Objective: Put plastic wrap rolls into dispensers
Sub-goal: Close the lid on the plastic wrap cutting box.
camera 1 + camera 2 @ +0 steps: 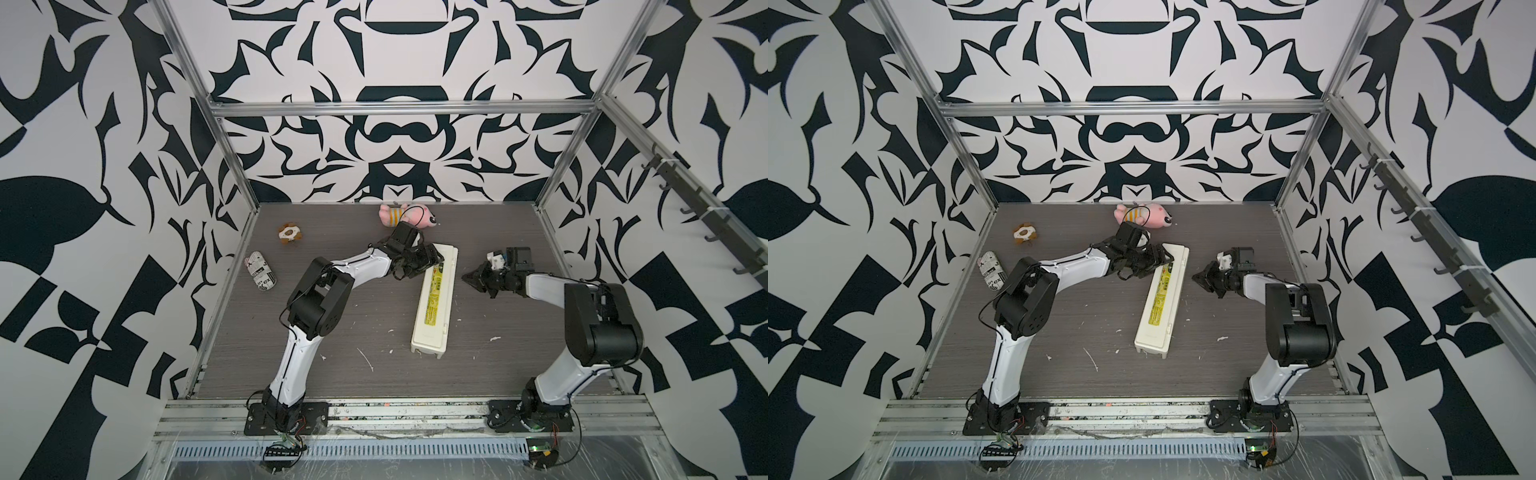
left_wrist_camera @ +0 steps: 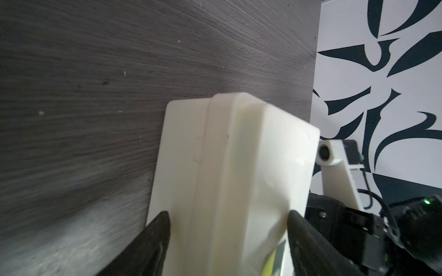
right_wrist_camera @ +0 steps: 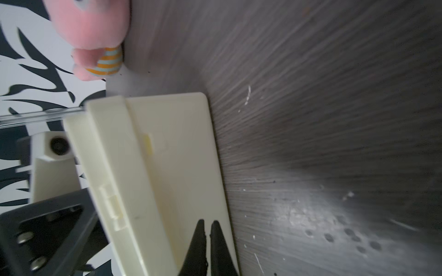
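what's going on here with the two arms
The left gripper straddles the far end of the closed dispenser, which lies flat on the table; whether it grips is unclear. The right gripper is shut and empty, just beside the dispenser's side. No wrap roll is visible, so it may already be inside.

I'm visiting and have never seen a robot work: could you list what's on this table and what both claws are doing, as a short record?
dispenser: long cream-white box, lid closed, flat on the table
plastic wrap roll: not visible in any view
left gripper: jaws either side of the dispenser's far end; grip unclear
right gripper: shut, empty, beside the dispenser, apart from it in both top views
other items: pink plush, small brown toy, newsprint-patterned cylinder
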